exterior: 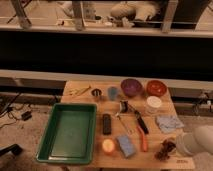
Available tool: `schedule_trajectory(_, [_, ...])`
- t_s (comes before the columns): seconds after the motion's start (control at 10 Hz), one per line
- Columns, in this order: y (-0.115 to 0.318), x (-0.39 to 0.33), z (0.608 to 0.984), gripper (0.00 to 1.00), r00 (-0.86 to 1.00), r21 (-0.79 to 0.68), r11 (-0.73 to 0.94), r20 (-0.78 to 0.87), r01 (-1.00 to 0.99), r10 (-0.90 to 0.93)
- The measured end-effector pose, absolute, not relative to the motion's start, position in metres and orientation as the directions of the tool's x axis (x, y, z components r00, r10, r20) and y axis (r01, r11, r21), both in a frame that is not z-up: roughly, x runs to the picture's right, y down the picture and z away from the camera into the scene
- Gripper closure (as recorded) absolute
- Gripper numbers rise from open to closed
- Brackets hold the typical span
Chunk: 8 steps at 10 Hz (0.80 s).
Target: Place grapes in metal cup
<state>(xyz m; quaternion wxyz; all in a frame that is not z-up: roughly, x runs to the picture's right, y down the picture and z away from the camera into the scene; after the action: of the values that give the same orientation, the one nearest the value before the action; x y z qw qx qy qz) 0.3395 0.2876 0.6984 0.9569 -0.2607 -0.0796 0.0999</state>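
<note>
The grapes (165, 148), a dark reddish-purple bunch, hang from my gripper over the table's front right corner, right of the orange-handled tool (143, 140). The metal cup (96, 93), small, dark and shiny, stands at the back of the table, left of the blue-grey cup (113, 92). My white arm (198, 140) comes in from the right edge. My gripper (173, 145) is holding the grapes, lifting them. The cup is far from the gripper, across the table to the back left.
A green tray (56, 143) fills the table's left side. A purple bowl (131, 87), red bowl (156, 87) and white container (153, 104) stand at the back right. A blue cloth (167, 122), black block (106, 123), round yellow-red fruit (108, 145) and blue sponge (125, 145) lie between.
</note>
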Motion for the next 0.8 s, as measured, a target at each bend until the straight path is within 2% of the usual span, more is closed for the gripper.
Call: schedule_trajectory(0.8, [0.248,0.309,0.644,1.0,0.956,-0.437,0.898,0.241,-0.045,0.165])
